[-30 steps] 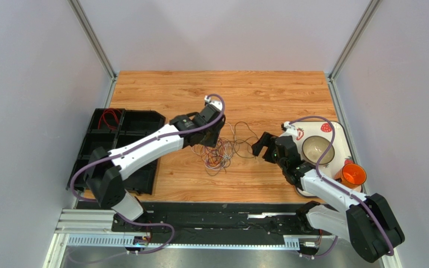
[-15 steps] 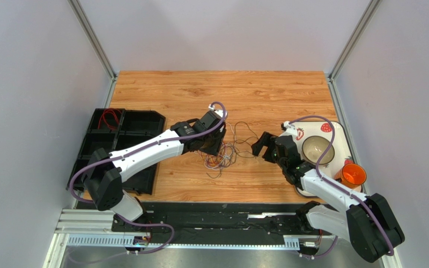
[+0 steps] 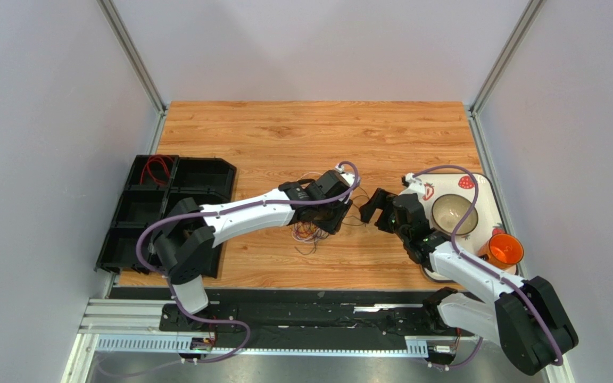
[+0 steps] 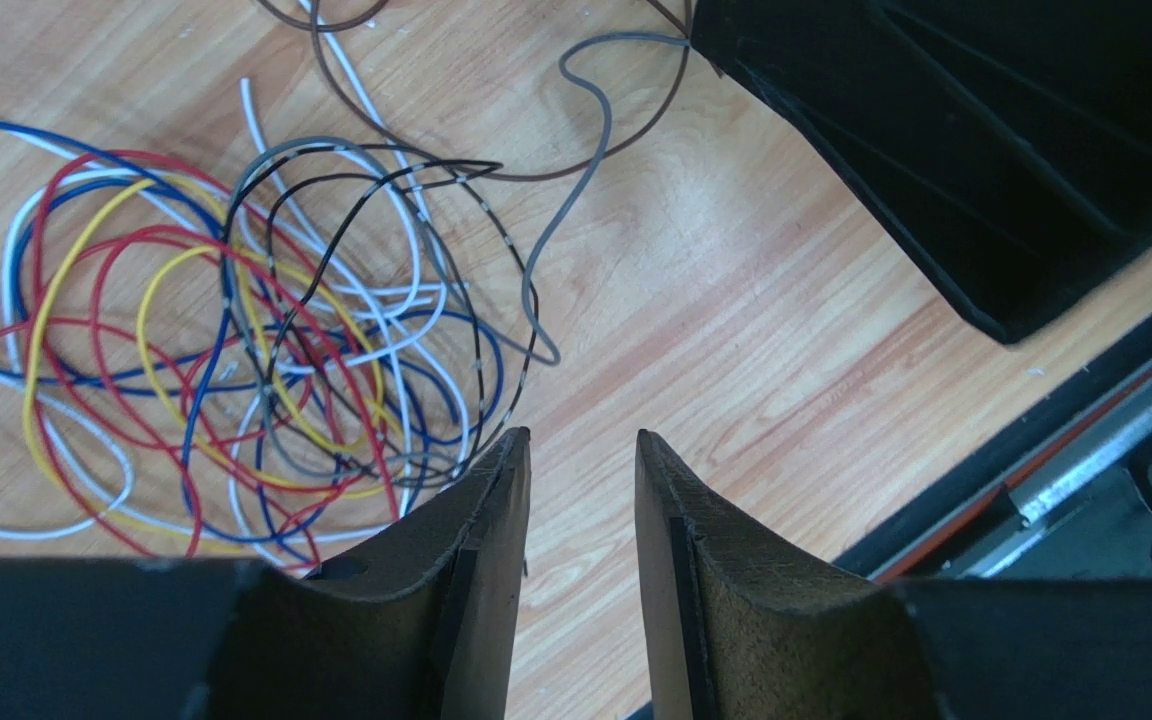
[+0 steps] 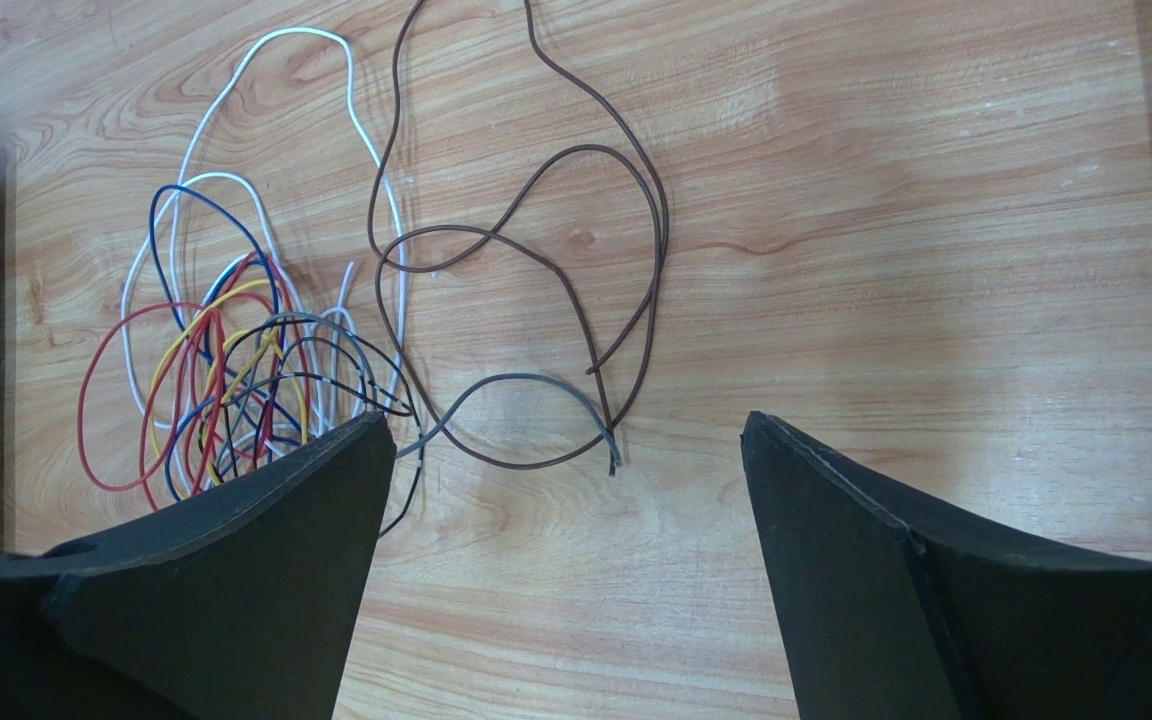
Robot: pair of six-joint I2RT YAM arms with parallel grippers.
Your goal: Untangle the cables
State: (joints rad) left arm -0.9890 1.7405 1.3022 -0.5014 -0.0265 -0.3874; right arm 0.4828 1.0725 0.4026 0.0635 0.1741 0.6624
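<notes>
At the middle of the wooden surface (image 3: pixel 286 136), the bunch of thin red, yellow, white, blue and dark looping cables (image 4: pixel 237 345) lies up and left of the left gripper (image 4: pixel 582 438), nearer that arm than the right. Its jaws stand narrow, with nothing in the slim gap; the left finger may brush the nearest loops, but the view is too tight to say. The right gripper (image 5: pixel 567 428) hangs with its jaws wide and empty, below a loose brown strand (image 5: pixel 642 225) that runs lengthwise up the frame.
</notes>
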